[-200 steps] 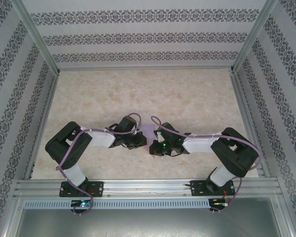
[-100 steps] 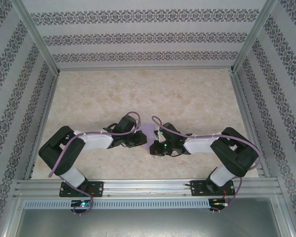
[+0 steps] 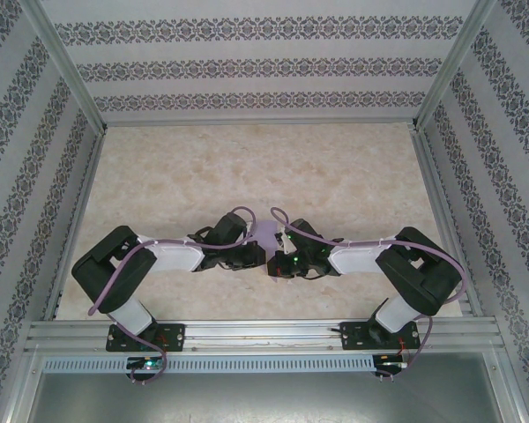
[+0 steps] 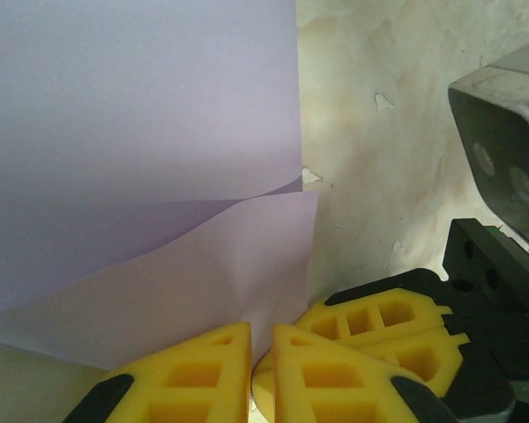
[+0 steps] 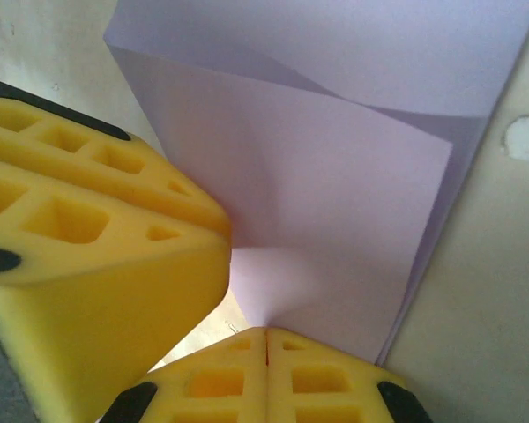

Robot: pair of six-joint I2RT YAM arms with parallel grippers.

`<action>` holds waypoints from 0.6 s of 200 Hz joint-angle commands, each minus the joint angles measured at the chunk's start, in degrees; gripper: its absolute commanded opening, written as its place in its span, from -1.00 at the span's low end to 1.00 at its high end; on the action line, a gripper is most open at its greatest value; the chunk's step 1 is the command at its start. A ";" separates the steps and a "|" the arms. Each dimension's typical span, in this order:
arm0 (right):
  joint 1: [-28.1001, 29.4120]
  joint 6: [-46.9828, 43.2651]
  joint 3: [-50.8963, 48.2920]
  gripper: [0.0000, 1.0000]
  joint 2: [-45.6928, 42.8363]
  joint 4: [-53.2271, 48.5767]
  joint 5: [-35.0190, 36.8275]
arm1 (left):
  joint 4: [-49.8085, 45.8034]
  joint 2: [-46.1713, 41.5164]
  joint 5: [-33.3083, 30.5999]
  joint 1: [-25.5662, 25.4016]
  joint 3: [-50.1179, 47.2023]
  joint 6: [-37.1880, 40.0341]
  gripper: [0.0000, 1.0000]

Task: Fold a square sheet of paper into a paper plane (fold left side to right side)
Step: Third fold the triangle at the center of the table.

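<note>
The left gripper point(image 4: 262, 342) is slightly open at the thin lavender square sheet of paper point(image 4: 141, 132). The right gripper point(image 5: 266, 342) is clamping shut on it

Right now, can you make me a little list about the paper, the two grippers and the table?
paper: light purple, doubled over, top layer bulging and not pressed flat
left gripper: slightly open at the paper
right gripper: shut on the paper
where they meet: both grippers tip to tip, the paper between them
table: beige, marbled
</note>
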 commanded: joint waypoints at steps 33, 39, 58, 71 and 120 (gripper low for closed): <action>-1.03 -1.92 -1.50 -1.00 3.81 -11.93 9.65 | 2.24 2.22 -1.52 -0.64 -0.86 -0.77 -0.71; -1.07 -2.06 -1.36 -1.00 3.81 -12.43 9.74 | 1.44 2.35 -2.15 -0.64 -0.73 -0.58 -0.72; -0.93 -2.44 -0.97 -1.00 3.72 -14.06 10.32 | -0.09 2.78 -3.81 -0.56 -0.85 -0.46 -0.72; -0.94 -2.80 -0.71 -1.00 3.79 -15.04 10.67 | -0.59 3.09 -4.73 -0.57 -1.05 -0.67 -0.72; -0.77 -3.77 0.20 -1.00 4.18 -17.70 11.33 | -1.67 3.63 -8.04 0.04 -2.01 -1.42 -0.74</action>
